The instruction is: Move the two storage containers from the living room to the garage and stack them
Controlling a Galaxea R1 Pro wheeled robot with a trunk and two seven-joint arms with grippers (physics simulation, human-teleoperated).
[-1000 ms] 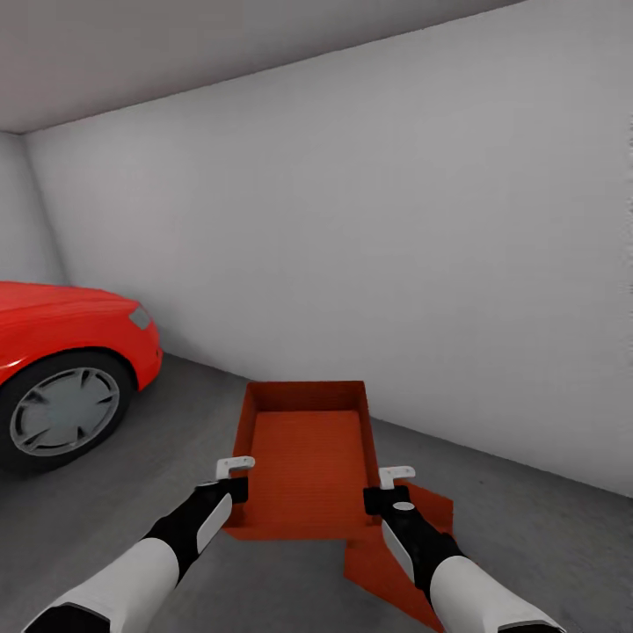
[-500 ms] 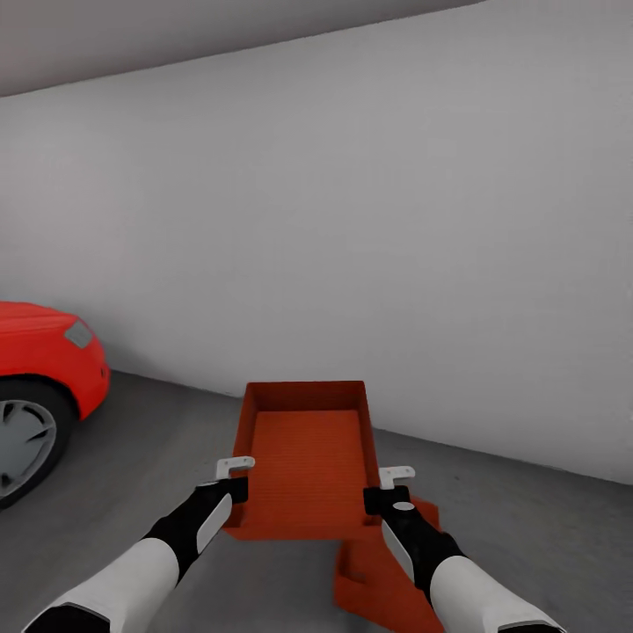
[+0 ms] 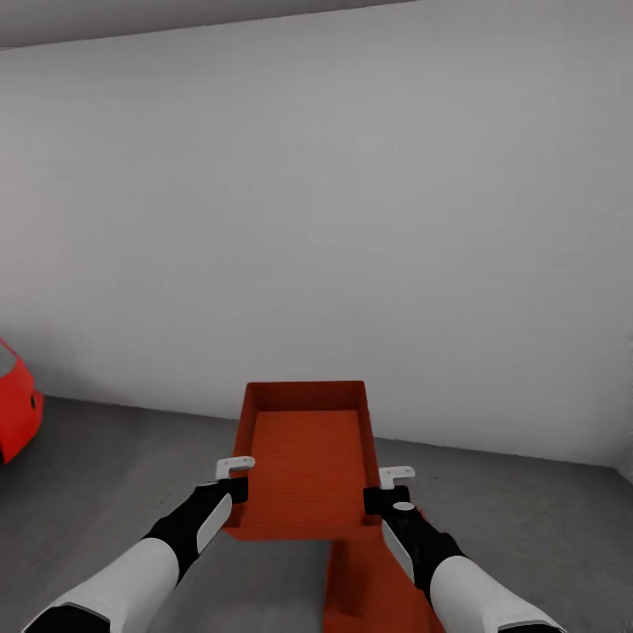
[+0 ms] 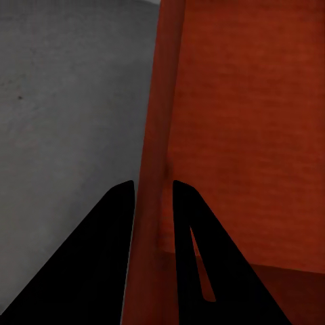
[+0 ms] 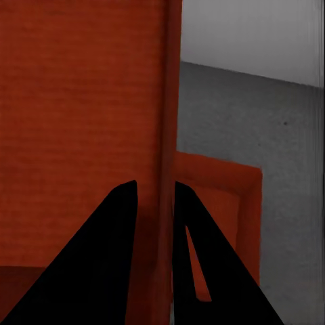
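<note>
Grey concrete floor; 2nd orange bin on it, red car at left.

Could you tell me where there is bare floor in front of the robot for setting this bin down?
Bare concrete floor runs from the red car across to the held container, and more floor lies between it and the white wall on the right. It is crowded low right, where the second container sits.

Held container spans between the left gripper and right gripper, 1 side wall in each jaw gap; second container on floor below the right jaws; car far left.
</note>
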